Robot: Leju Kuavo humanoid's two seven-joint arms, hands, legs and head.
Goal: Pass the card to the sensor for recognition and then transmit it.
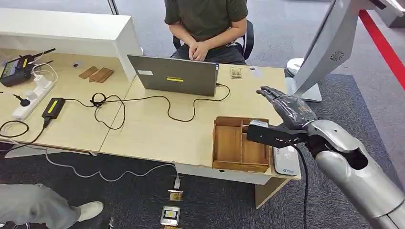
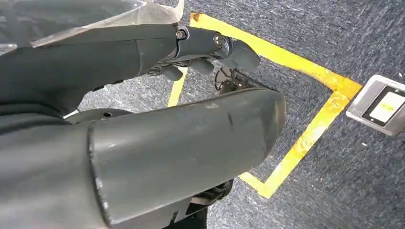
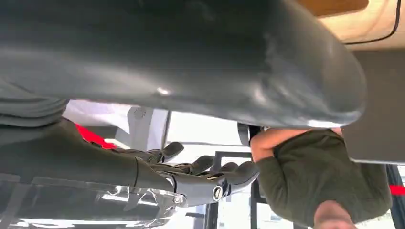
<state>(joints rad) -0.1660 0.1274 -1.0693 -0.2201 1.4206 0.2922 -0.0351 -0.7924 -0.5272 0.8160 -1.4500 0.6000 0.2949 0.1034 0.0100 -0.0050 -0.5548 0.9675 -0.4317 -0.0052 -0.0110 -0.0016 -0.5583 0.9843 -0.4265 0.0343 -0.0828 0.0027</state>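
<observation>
My right hand (image 1: pixel 288 110) hovers above the right end of the wooden tray (image 1: pixel 232 143), fingers stretched out toward the far side of the table and the dark thumb lying across the tray's right compartment. A small pale card-like piece (image 1: pixel 258 123) shows at the thumb's upper edge; I cannot tell whether it touches the thumb. The right wrist view shows the right hand (image 3: pixel 200 179) with straight fingers and nothing between them and the thumb. A flat white sensor (image 1: pixel 285 160) lies on the table just right of the tray. My left hand (image 2: pixel 205 52) hangs over the carpet, holding nothing.
A person (image 1: pixel 206 24) sits behind the grey laptop (image 1: pixel 174 75). Small cards (image 1: pixel 236 73) lie right of the laptop. Black cables (image 1: pixel 143 102), a power strip (image 1: pixel 33 95) and a radio (image 1: pixel 19 69) crowd the table's left. A grey stand (image 1: pixel 325 52) rises at right. Small devices (image 1: pixel 170 214) lie on the floor.
</observation>
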